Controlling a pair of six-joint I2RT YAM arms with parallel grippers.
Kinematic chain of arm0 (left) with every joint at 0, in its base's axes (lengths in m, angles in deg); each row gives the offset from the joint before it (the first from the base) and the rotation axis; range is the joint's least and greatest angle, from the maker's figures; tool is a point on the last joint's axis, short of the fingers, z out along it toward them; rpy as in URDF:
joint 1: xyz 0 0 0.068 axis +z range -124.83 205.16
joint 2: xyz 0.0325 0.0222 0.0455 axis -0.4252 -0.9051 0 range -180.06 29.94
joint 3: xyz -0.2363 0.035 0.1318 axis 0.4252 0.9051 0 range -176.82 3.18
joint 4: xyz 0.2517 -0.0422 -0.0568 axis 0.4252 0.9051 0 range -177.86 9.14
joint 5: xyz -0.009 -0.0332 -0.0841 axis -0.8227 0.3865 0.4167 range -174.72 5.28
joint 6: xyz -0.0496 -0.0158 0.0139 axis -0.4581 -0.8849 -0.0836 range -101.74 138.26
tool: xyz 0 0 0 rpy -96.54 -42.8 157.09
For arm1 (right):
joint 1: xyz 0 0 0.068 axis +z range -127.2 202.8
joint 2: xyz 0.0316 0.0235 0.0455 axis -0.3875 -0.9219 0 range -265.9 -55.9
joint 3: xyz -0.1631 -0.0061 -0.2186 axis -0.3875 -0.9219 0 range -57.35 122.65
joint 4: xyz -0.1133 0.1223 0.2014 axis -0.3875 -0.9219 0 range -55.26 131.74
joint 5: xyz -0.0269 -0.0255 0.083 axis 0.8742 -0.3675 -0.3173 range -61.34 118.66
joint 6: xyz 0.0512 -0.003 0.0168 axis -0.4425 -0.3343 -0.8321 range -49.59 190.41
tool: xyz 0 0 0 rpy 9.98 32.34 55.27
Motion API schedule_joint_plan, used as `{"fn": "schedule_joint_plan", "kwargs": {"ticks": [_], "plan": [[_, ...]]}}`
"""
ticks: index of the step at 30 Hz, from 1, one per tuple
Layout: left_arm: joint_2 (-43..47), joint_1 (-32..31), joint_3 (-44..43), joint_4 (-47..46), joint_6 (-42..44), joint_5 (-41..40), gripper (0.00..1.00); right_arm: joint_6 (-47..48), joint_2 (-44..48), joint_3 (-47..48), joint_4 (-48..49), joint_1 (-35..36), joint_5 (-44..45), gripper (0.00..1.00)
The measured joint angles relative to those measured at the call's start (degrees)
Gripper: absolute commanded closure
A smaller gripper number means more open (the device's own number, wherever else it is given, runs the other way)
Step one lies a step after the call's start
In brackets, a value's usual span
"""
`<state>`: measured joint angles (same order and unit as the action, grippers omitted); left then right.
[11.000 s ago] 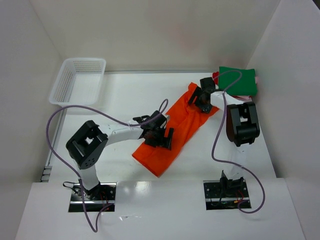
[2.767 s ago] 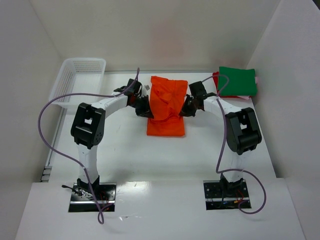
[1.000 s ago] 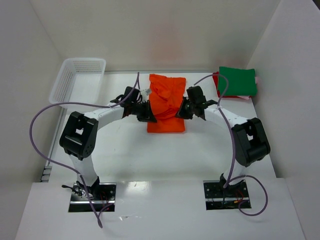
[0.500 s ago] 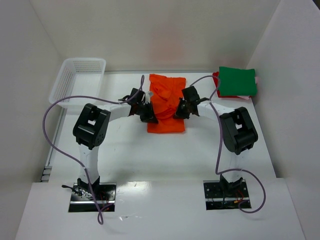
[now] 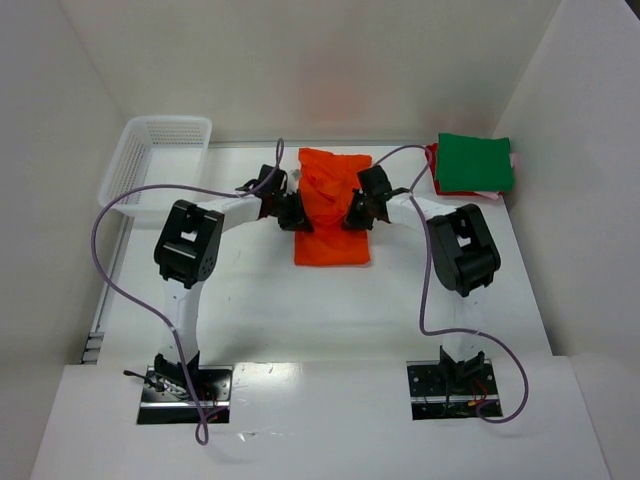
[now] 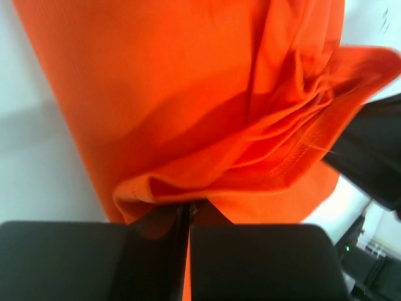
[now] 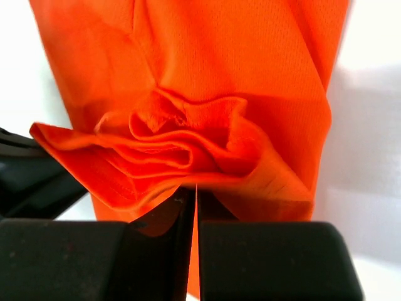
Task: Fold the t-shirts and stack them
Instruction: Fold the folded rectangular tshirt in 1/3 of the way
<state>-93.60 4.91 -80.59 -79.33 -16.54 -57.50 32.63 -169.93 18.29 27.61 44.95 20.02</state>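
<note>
The bright orange t-shirt (image 5: 331, 235) lies mid-table as a narrow strip, its far half bunched and raised. My left gripper (image 5: 293, 212) pinches the strip's left side and my right gripper (image 5: 355, 214) pinches its right side. In the left wrist view the left gripper (image 6: 188, 210) is shut on a rolled fold of orange t-shirt (image 6: 188, 94). Likewise the right gripper (image 7: 196, 191) is shut on gathered folds of orange t-shirt (image 7: 219, 75). A folded green t-shirt (image 5: 476, 162) tops a stack at the back right, with red (image 5: 432, 158) and pale pink (image 5: 497, 196) edges showing beneath.
A white mesh basket (image 5: 155, 160) stands at the back left. White walls close in the table on the left, back and right. Purple cables loop from both arms over the table.
Both grippers have moved a little toward the back and closer together, carrying the shirt's bunched fold. Both arms' elbows have swung inward.
</note>
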Motion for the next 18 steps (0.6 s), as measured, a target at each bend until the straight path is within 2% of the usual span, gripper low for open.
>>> {"fn": "schedule_joint_plan", "kwargs": {"ticks": [6, 18], "plan": [[-2.27, 0.48, -5.05, 0.46, 0.04, -0.5, 0.84, 0.15, -1.68, 1.84, -0.15, -1.36, -0.11, 0.92], [-6.58, 1.51, -11.17, 0.52, -0.13, -0.81, 0.81, 0.39, -2.62, 4.94, 0.15, -5.55, 0.28, 0.91]]}}
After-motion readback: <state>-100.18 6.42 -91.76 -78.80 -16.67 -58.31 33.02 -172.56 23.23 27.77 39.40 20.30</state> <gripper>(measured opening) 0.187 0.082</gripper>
